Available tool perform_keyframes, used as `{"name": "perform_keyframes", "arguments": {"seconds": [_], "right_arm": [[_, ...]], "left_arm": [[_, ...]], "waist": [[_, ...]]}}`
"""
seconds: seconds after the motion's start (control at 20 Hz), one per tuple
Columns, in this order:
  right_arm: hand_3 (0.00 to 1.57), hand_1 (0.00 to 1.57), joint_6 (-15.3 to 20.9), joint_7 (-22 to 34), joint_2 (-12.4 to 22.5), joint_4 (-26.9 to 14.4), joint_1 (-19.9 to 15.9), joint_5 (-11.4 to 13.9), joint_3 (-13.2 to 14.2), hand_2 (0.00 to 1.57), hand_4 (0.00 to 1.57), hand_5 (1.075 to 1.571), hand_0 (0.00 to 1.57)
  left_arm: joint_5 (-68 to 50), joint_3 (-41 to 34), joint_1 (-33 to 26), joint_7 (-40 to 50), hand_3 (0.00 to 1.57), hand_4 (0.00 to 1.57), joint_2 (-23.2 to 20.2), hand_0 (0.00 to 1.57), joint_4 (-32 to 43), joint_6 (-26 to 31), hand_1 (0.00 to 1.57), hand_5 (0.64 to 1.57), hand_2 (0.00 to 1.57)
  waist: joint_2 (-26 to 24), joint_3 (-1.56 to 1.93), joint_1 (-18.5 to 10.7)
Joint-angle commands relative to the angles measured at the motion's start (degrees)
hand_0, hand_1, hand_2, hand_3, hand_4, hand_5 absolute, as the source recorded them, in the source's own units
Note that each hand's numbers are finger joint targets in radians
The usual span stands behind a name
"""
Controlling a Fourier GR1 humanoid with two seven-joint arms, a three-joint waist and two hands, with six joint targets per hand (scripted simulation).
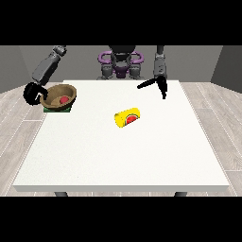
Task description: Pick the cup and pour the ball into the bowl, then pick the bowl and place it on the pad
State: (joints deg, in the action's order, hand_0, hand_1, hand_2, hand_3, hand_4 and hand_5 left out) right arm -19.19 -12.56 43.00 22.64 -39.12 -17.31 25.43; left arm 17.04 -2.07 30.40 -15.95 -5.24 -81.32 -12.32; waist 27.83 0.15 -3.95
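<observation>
A brown bowl (pixel 59 96) with a red ball (pixel 63 99) inside rests on a green pad (pixel 57 109) at the table's far left corner. The hand at the view's left (pixel 32 92) is at the bowl's left rim, its fingers curled round the rim. A yellow cup (pixel 128 118) lies on its side near the table's middle, a red watermelon-slice print on its side. The hand at the view's right (pixel 158 85) hovers over the table's far right part with straight fingers, holding nothing, well away from the cup.
The white table (pixel 123 156) stretches wide toward the camera. Grey plank floor surrounds it on both sides. The robot's torso (pixel 120 64) stands behind the far edge.
</observation>
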Motion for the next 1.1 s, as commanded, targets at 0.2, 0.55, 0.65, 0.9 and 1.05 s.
{"name": "perform_keyframes", "arguments": {"seconds": [0.2, 0.55, 0.65, 0.9, 1.05], "right_arm": [[0.46, 1.57, -0.48, -1.29, 3.36, -3.50, -3.25, 1.05, 0.31, 1.57, 1.02, 1.571, 1.57], [0.26, 1.57, -3.35, 6.73, 4.56, -5.44, -2.62, -1.56, 1.55, 1.57, 0.74, 1.570, 1.57], [0.81, 1.57, -3.47, 4.88, 3.21, -4.93, -1.58, -0.93, 0.83, 1.57, 0.74, 1.571, 1.57], [0.92, 1.57, -1.06, 1.30, 1.44, -4.67, 0.33, 2.10, -1.59, 1.57, 0.70, 1.568, 1.57], [1.21, 1.57, 1.58, -0.66, 0.56, -3.56, 0.17, 5.18, -4.18, 1.57, 0.67, 1.558, 1.57]], "left_arm": [[1.64, 1.76, -0.42, 6.44, 0.00, 0.00, -1.08, 0.00, -9.22, 0.91, 0.00, 1.563, 0.00], [-0.28, 1.61, -4.46, 4.96, 0.00, 0.00, 0.77, 0.00, -5.64, 1.39, 0.00, 1.566, 0.00], [-2.91, -1.39, -2.83, 4.27, 0.00, 0.00, -2.13, 0.00, -5.05, 3.94, 0.00, 1.566, 0.00], [-3.42, 0.60, -5.23, 4.35, 0.00, 0.00, -1.61, 0.00, -8.49, 5.56, 0.00, 1.566, 0.00], [0.59, 3.78, -4.81, 5.89, 0.00, 0.00, 1.64, 0.00, -9.48, 1.67, 0.00, 1.565, 0.00]], "waist": [[1.54, -0.03, 0.09], [-5.24, -0.13, 1.04], [-3.44, -0.12, 0.60], [-2.58, -0.11, -1.29], [-1.64, -0.09, -0.09]]}}
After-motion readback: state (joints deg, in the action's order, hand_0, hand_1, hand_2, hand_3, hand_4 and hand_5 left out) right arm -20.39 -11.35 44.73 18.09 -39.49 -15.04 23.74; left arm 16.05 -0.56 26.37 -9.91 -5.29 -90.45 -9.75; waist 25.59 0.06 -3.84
